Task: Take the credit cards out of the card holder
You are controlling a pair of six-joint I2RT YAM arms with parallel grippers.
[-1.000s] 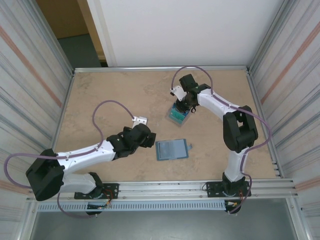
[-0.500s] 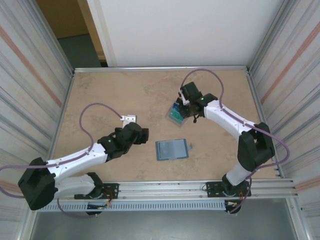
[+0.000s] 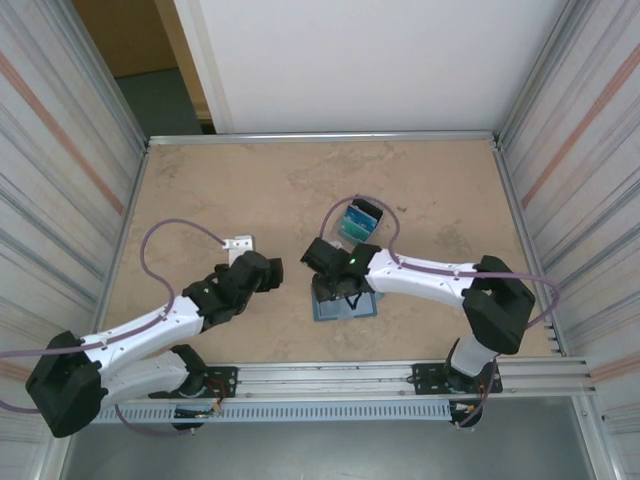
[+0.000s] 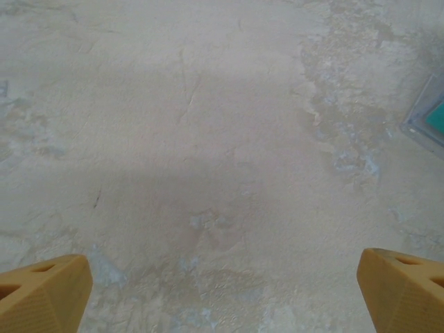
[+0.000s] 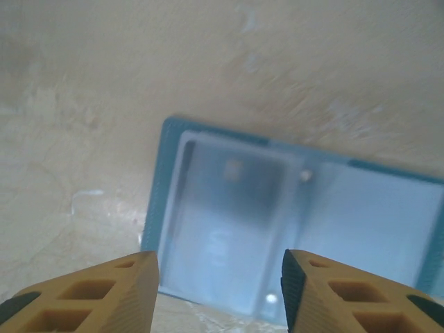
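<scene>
The card holder (image 3: 360, 304) lies open and flat near the table's front centre, pale grey-blue inner side up (image 5: 333, 222). In its left panel a card-shaped rectangle with a small square mark (image 5: 234, 168) shows through the pocket. My right gripper (image 3: 336, 283) hovers over the holder's left part, open (image 5: 220, 277), with nothing between its fingers. A small pile of credit cards (image 3: 358, 222) in teal, light blue and black rests in a clear plastic tray behind it. My left gripper (image 3: 264, 272) is wide open (image 4: 222, 288) over bare table, left of the holder.
The beige table (image 3: 220, 190) is fenced by a metal frame and ribbed side walls (image 3: 560, 200). A blue and teal corner (image 4: 430, 114) shows at the right edge of the left wrist view. Purple cables loop off both arms.
My right arm swung from the card pile at the back down to the card holder, and its jaws opened. The cards stayed in the tray. My left arm drew back slightly to the left.
</scene>
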